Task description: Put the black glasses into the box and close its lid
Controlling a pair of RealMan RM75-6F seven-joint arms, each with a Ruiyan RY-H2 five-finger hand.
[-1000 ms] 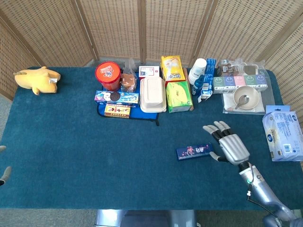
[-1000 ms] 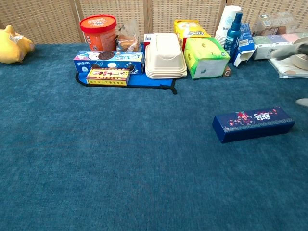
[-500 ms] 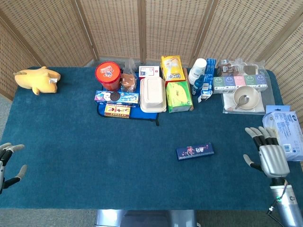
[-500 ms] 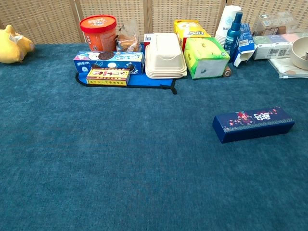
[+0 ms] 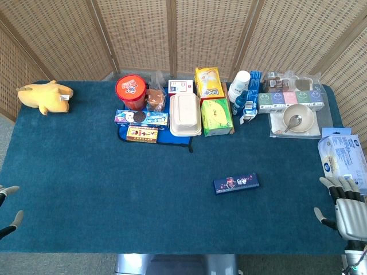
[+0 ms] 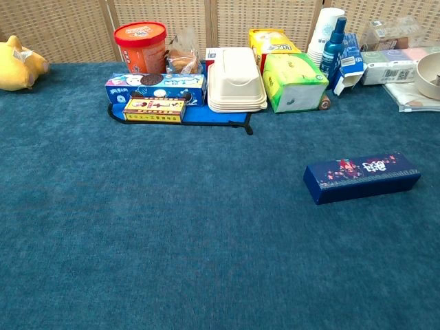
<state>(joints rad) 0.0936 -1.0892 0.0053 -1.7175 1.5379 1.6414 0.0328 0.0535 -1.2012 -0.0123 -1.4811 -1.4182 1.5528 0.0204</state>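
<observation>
Right hand is hovering at the table's near right corner, fingers spread apart, holding nothing, well apart from the box. Left hand is barely showing at the near left edge, only a couple of fingertips in view, so cannot tell if it's apart or curled. Dark blue box is lying flat on the blue tablecloth, lid sitting closed, open cloth all around it, nothing touching it; chest view is showing it too. Black glasses aren't showing in either view. White tissue pack is lying just beyond the right hand at the right edge. Beige bowl with a spoon is sitting further back on a clear sheet. Back row is crowding the far side: red tub, white clamshell container, green tissue box, yellow box, cup stack. Yellow plush toy is lying at the far left corner. Wicker screen is standing behind
</observation>
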